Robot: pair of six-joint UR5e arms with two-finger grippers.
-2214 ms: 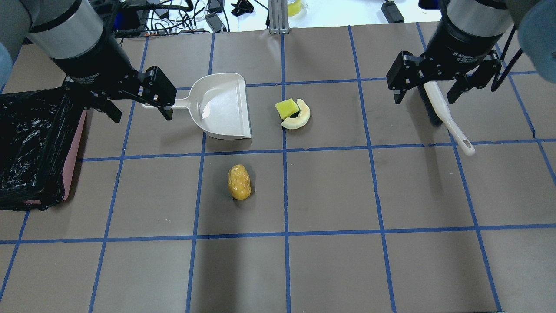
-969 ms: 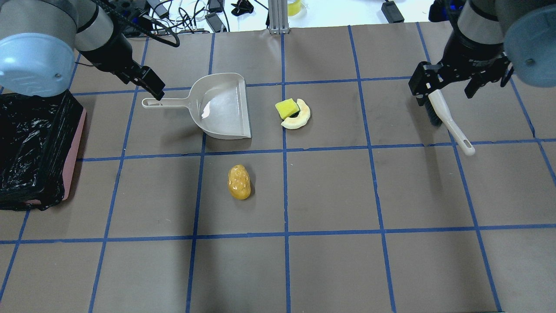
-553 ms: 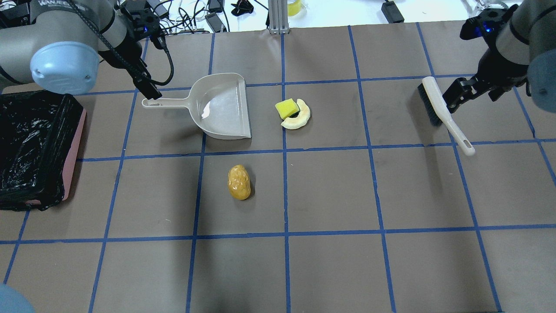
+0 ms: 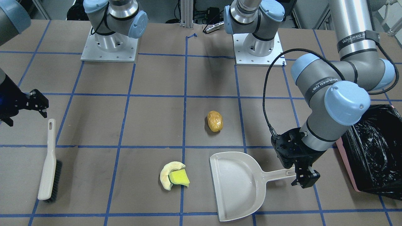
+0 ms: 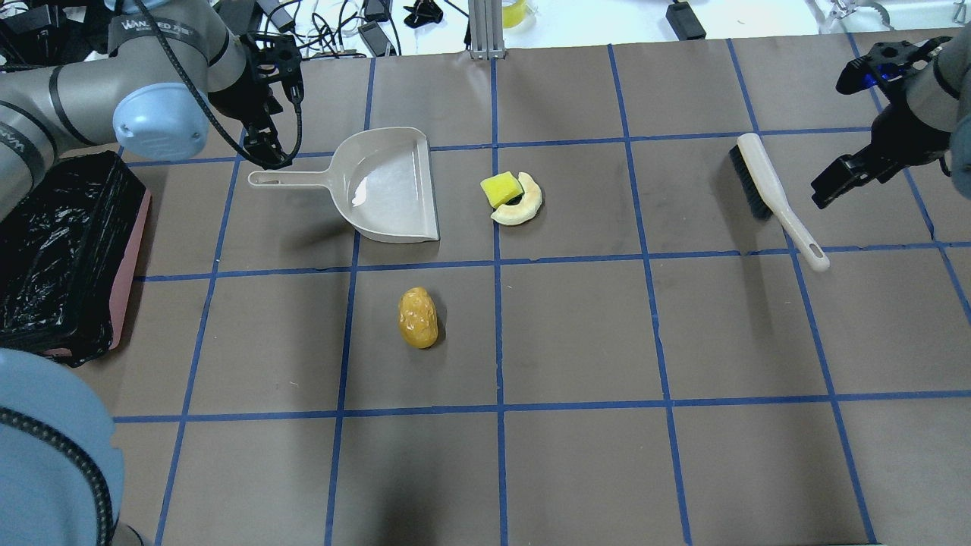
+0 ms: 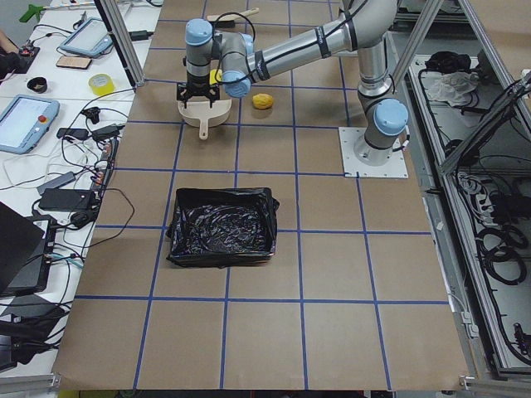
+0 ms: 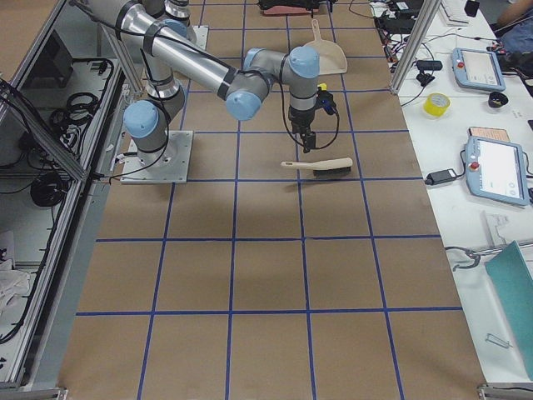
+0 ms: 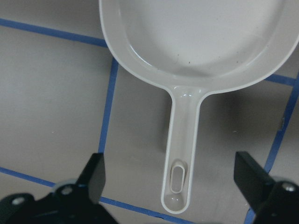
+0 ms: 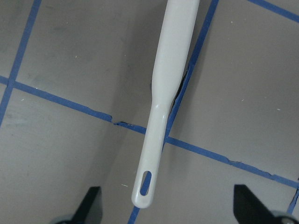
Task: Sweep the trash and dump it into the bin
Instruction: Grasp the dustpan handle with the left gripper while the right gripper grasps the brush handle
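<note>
Grip, left: my left fingers [image 8: 92, 178] stand wide apart and hold nothing. In my left wrist view they sit at the two lower corners. The end of the dustpan [image 8: 183, 135] handle lies between them, clear of both.
Grip, right: my right fingers [image 9: 91, 201] are spread wide too, and empty. At the bottom of my right wrist view the tip of the brush [image 9: 169, 88] handle, with its hanging hole, lies between them and touches neither.
Dustpan: off-white, flat on the table [image 5: 576, 334], upper left of centre in the overhead view. Its handle points to the frame's left and its open mouth faces right.
Brush: upper right of the overhead view, lying slanted. The dark bristles are at its upper end and the pale handle runs down and to the right.
Peel with wedge [image 5: 516, 199]: just right of the dustpan's mouth, near it but not touching. The yellow-green wedge rests against the pale curved peel.
Potato lump [image 5: 418, 318]: glossy orange-brown, alone in the grid square below the dustpan, apart from the peel.
Bin [image 5: 127, 258]: at the left edge of the overhead view, a pink box lined with a crinkly black bag, well apart from both pieces of trash.
</note>
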